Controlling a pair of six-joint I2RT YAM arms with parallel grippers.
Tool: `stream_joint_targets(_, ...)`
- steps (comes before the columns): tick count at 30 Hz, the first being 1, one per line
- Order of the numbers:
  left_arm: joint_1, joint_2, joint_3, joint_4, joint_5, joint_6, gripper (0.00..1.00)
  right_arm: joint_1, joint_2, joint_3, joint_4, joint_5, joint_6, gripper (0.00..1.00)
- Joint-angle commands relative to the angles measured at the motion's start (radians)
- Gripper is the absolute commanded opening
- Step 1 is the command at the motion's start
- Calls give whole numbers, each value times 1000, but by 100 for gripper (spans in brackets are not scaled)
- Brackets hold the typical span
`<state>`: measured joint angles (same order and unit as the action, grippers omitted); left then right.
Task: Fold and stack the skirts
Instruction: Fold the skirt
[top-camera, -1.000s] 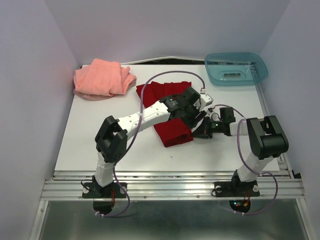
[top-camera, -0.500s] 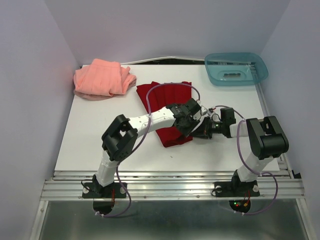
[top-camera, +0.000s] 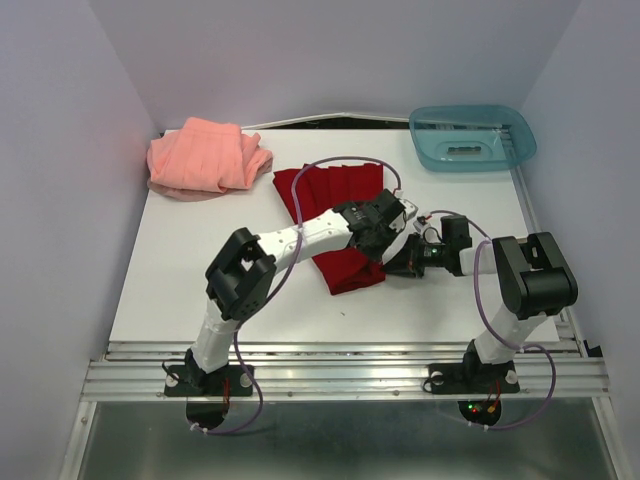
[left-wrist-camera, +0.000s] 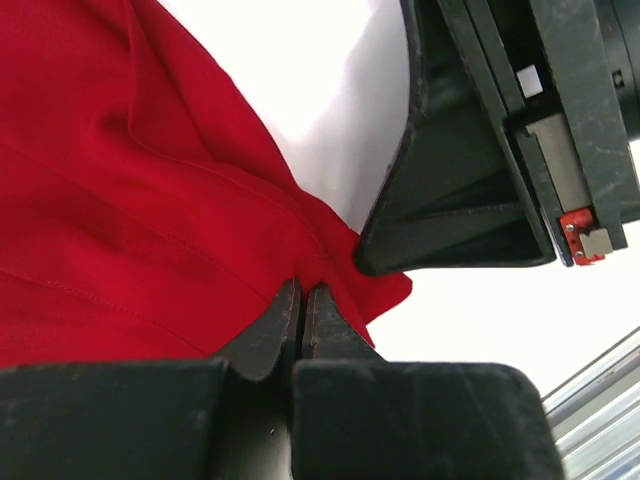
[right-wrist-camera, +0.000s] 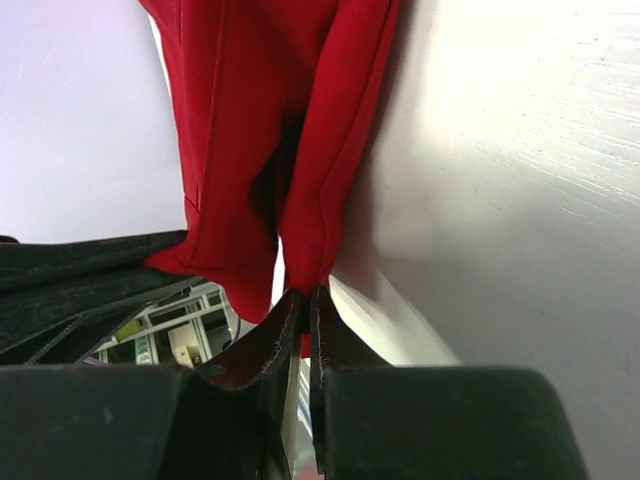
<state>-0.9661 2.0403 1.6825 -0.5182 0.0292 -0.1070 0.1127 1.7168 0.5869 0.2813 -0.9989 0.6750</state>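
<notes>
The red skirt (top-camera: 335, 188) lies near the middle of the worktop (top-camera: 200, 270). Its pleated part spreads toward the far edge and a folded part reaches toward the near right. Both claws meet at that near-right corner, just beside each other.

In the left wrist view, the left claw (left-wrist-camera: 302, 293) has its jaws pressed together on a pinch of red cloth at the skirt's edge. The rest of the skirt spreads away to the left, and the right claw's black finger touches the same corner.

In the right wrist view, the right claw (right-wrist-camera: 303, 296) is also closed tight, nipping the folded edge. The cloth hangs away from its tips in two layers.

The pink skirt (top-camera: 205, 155) sits rumpled at the far left corner, well apart from both claws. A teal tray (top-camera: 430, 150) rests at the far right.
</notes>
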Motion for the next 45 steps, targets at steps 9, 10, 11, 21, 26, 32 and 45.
stream_joint_targets(9, 29, 11, -85, 230, 67, -39, 3, 5, -51, -29, 26, -40, -32, 1)
stream_joint_targets(10, 30, 14, -92, 240, 105, -46, 5, 5, -52, -24, 12, -38, -41, 1)
stream_joint_targets(11, 32, 18, -99, 260, 130, -51, 8, 5, -52, -22, 7, -38, -41, 1)
stream_joint_targets(21, 158, -41, -282, 354, 490, -48, 73, -7, -123, 86, -359, -8, -299, 34)
stream_joint_targets(26, 227, -146, -368, 451, 685, -20, 93, -27, -220, 129, -467, 48, -397, 33)
stream_joint_targets(32, 233, -301, -372, 468, 801, 38, 99, -61, -281, 247, -498, 11, -408, 34)
stream_joint_targets(45, 455, -440, -622, 510, 988, -95, 64, 73, -134, 326, -123, -10, -68, 35)
